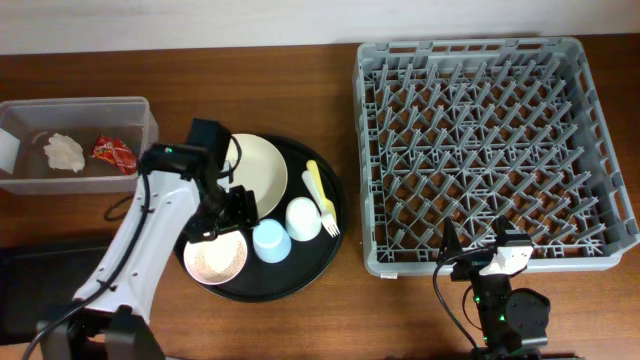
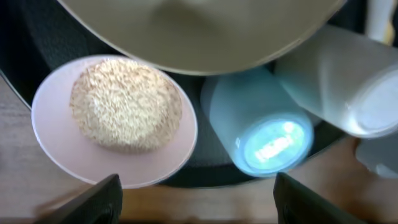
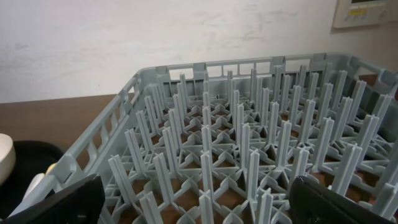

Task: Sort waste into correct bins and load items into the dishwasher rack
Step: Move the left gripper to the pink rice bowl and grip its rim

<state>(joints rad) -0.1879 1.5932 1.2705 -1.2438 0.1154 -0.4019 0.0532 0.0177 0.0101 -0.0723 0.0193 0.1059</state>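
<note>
The small pink bowl (image 1: 215,258) holds white rice-like grains (image 2: 124,102) and sits on the round black tray beside the light blue cup (image 1: 271,241), white cup (image 1: 303,219), white fork (image 1: 320,195) and cream plate (image 1: 262,165). My left gripper (image 1: 224,218) is open and empty, hovering just above the bowl (image 2: 115,118) and the blue cup (image 2: 261,127). The white tissue (image 1: 63,152) and red wrapper (image 1: 113,152) lie in the clear tub (image 1: 140,112). My right gripper (image 1: 478,245) is open and empty at the near edge of the grey dishwasher rack (image 1: 490,140), which holds nothing.
The round black tray (image 1: 300,275) lies between the tub and the rack. A shallow black bin (image 1: 45,275) sits at the front left, partly under my left arm. In the right wrist view the rack's pegs (image 3: 249,155) fill much of the frame.
</note>
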